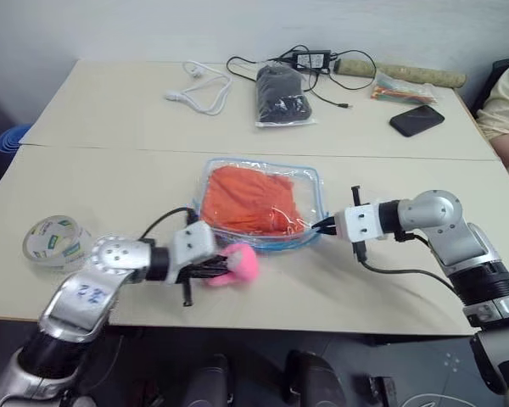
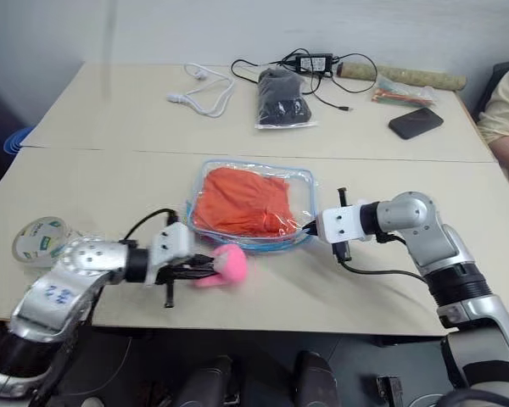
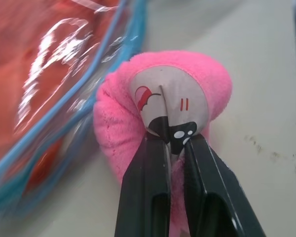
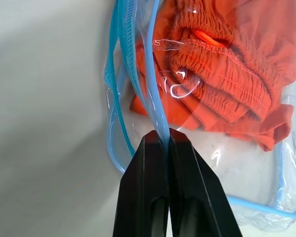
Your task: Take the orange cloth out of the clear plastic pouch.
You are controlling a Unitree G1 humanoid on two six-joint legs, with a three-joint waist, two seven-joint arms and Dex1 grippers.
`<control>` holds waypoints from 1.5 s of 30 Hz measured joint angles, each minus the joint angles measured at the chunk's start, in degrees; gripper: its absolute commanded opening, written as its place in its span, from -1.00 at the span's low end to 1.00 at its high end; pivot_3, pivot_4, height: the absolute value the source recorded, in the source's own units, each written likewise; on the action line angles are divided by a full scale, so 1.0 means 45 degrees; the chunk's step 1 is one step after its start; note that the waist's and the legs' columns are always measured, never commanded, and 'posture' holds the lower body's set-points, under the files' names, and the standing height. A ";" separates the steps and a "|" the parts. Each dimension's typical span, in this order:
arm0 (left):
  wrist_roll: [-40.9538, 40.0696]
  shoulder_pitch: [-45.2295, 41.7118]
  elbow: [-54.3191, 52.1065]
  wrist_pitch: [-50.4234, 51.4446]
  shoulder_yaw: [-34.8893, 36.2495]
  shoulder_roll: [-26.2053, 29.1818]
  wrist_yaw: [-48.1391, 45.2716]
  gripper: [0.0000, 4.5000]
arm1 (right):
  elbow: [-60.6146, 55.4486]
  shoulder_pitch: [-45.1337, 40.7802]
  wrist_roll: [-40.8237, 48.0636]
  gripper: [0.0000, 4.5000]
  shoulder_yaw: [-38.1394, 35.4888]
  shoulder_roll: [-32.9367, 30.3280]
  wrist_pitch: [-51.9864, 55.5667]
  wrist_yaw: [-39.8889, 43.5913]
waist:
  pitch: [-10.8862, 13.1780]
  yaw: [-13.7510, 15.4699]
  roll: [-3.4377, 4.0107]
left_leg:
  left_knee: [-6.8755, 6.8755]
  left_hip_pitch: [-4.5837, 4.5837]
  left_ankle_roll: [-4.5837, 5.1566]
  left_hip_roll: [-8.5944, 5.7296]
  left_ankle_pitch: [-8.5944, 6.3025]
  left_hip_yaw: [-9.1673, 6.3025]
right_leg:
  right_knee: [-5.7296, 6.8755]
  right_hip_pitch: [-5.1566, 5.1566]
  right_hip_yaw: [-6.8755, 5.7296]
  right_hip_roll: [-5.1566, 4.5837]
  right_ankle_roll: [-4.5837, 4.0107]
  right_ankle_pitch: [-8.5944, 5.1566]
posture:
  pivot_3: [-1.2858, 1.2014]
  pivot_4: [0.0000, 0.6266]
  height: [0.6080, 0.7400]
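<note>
We saw the orange cloth [image 1: 256, 200] lying crumpled inside the clear pouch [image 1: 310, 182], fully enclosed, and the pouch lay flat on the near table [image 1: 110, 182] about mid-width, in front of the robot. The pouch's blue zipper edge [image 4: 155, 106] ran along the near side, and the right gripper [image 4: 166, 139] was clenched on that blue trim at the pouch's near right corner, fingers pressed together with the trim pinched between them. At the near left corner sat the pink plush keychain [image 3: 160, 116], touching the pouch edge, and the left gripper [image 3: 173, 145] had its two black fingers clamped on the plush, at the printed face patch. Both arms reached in from the sides, low over the tabletop. A roll of clear tape [image 1: 55, 240] sat near the left edge of the near table, well apart from the pouch. On the far table we noted a clear bag with dark cloth [image 1: 282, 95], a white cable [image 1: 200, 91], a black charger with cord [image 1: 314, 60], a black phone [image 1: 416, 119] and a packet of coloured bits [image 1: 402, 88]. A person's sleeve [image 1: 505, 114] showed at the right edge.
</note>
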 measured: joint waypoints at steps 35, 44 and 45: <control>-0.4499 0.1332 0.1721 0.3100 0.7535 0.2108 0.1156 0.84 | -0.3557 0.3020 0.5821 0.85 -0.3159 -0.2406 0.7942 0.2382 | 0.0002 0.0070 0.0004 | -0.0010 0.0001 -0.0008 -0.0004 -0.0006 -0.0009 | -0.0006 0.0003 -0.0004 -0.0012 -0.0001 0.0000 | 0.03 -0.52 1.00; -0.1126 -0.2735 -0.0562 -0.0749 -0.0406 0.3761 0.0738 0.84 | -0.5563 0.3529 0.8325 0.85 -0.4262 -0.2990 1.1572 0.2581 | -0.0022 0.0211 0.0053 | -0.0021 0.0016 -0.0013 -0.0077 -0.0011 0.0043 | -0.0009 -0.0005 0.0018 0.0004 -0.0004 0.0005 | 0.03 -0.52 1.00; 0.0023 -0.2972 -0.0127 -0.1823 -0.1582 0.3607 0.0659 0.84 | -0.5581 0.3510 0.8331 0.85 -0.4333 -0.2987 1.1604 0.2495 | -0.0021 0.0185 0.0052 | -0.0023 0.0013 -0.0015 -0.0073 -0.0013 0.0053 | -0.0011 -0.0015 0.0026 0.0012 -0.0004 0.0004 | 0.03 -0.52 1.00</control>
